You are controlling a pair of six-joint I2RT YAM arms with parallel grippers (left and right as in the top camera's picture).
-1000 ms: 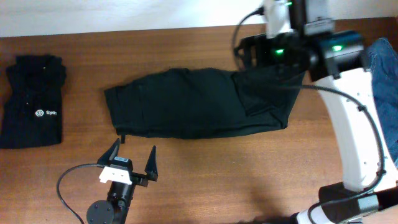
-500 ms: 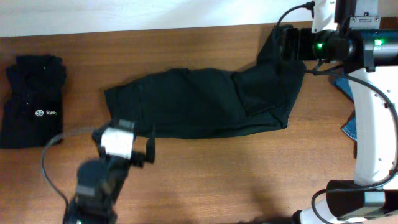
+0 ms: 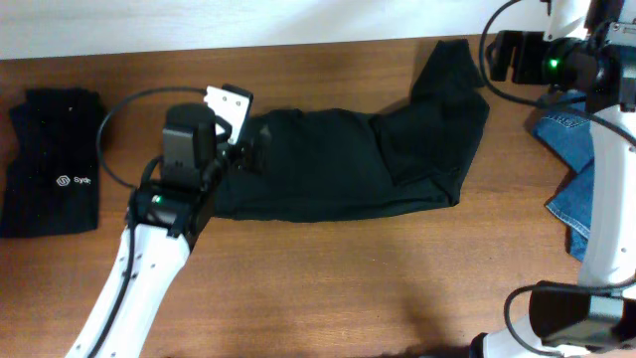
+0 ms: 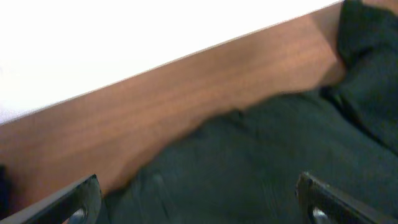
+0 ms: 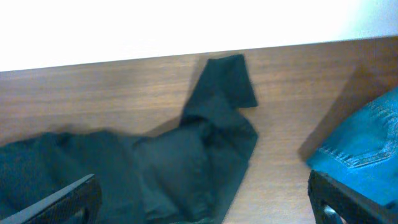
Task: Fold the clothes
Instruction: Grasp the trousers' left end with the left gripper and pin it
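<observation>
overhead: black trousers (image 3: 328, 169), rumpled band, one end bent aside

Bright, even light — wrist views soft with blur, black trousers (image 3: 328, 169) nearly featureless, background (image 5: 186, 25) blown white

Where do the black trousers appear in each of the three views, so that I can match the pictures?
Overhead: the black trousers lie across the centre, one leg end bent toward the far edge.
Left wrist: they fill the lower right.
Right wrist: lower left to centre.
Shared landmark: the table's far edge under the white wall.
</observation>
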